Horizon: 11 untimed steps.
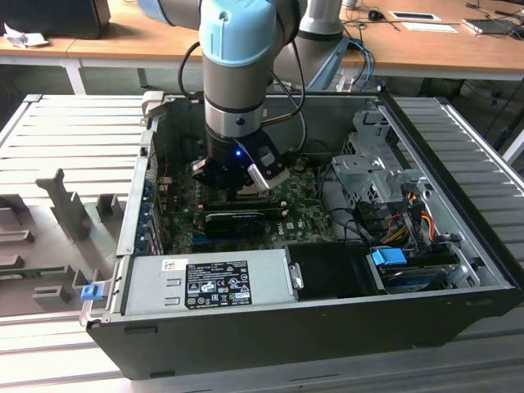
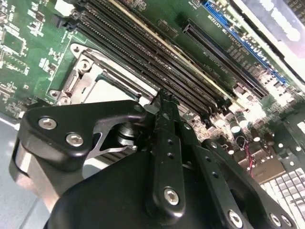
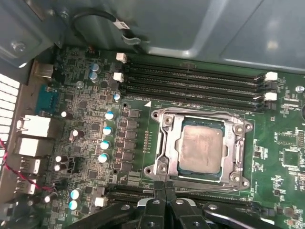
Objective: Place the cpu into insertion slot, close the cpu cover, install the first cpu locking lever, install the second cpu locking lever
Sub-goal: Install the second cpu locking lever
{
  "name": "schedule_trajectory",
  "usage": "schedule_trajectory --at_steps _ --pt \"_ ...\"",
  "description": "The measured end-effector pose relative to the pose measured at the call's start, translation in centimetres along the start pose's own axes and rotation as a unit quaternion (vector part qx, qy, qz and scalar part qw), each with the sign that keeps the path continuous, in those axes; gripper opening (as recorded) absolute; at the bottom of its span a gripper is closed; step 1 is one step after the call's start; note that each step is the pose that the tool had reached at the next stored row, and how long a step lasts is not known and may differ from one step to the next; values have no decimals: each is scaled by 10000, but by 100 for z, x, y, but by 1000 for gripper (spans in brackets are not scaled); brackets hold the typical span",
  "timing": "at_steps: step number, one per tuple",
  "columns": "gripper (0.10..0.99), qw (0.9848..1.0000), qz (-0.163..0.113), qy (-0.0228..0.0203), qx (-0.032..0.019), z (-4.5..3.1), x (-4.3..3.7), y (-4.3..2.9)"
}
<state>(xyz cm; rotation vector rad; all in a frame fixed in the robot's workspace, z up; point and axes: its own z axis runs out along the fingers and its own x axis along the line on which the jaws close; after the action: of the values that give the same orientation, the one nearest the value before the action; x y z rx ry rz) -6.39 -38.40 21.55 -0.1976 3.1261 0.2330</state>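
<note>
The cpu, a pale silvery square, lies flat in its socket on the green motherboard. The cpu cover, a metal frame, lies down around it. In both wrist views my gripper is shut, its black fingertips pressed together just off one edge of the socket. A thin metal lever rod runs along that edge beside the tips; I cannot tell whether the fingers touch it. In the exterior view the gripper hangs low over the board inside the open computer case.
Black memory slots run along the socket's far side, with capacitors and rear ports on another side. The case holds a power supply, a black card, a drive cage and loose cables.
</note>
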Motion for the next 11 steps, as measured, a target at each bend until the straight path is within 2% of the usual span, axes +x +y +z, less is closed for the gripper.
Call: schedule_trajectory --at_steps 2,3,4,6,11 --pt "106 10000 0 -2 -26 38 12 -6" --pt "106 9998 -2 -25 -197 40 25 -33" --pt "106 9996 -3 -35 -273 37 29 -55" --pt "106 9995 -3 -41 -327 35 37 -98" --pt "106 9991 -4 -52 -416 28 74 -144"
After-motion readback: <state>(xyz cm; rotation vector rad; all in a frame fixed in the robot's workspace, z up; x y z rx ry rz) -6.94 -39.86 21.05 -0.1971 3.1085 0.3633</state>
